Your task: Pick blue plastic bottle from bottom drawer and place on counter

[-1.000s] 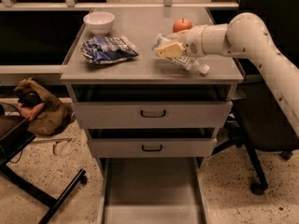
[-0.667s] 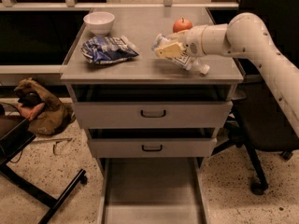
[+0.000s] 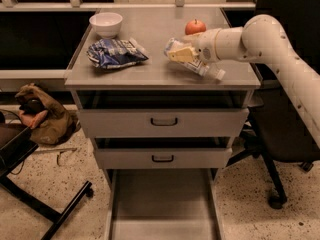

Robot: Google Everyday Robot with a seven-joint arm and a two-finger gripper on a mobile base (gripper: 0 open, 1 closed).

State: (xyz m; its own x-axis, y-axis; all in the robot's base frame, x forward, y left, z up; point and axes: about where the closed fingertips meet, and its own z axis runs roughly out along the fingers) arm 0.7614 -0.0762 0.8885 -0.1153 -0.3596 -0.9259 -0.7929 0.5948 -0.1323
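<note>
The blue plastic bottle (image 3: 205, 68) lies tilted on the right part of the counter (image 3: 150, 74), its white cap pointing to the front right edge. My gripper (image 3: 182, 54) is over the bottle's far end, its pale fingers open. The white arm reaches in from the right. The bottom drawer (image 3: 162, 204) is pulled out below the cabinet and its floor is bare.
On the counter are a white bowl (image 3: 105, 23) at the back left, a blue-and-white snack bag (image 3: 115, 52) and a red apple (image 3: 195, 27) behind my gripper. Two closed drawer fronts (image 3: 164, 121) sit above the open drawer. An office chair (image 3: 280, 149) stands to the right and a brown bag (image 3: 42, 116) lies on the floor to the left.
</note>
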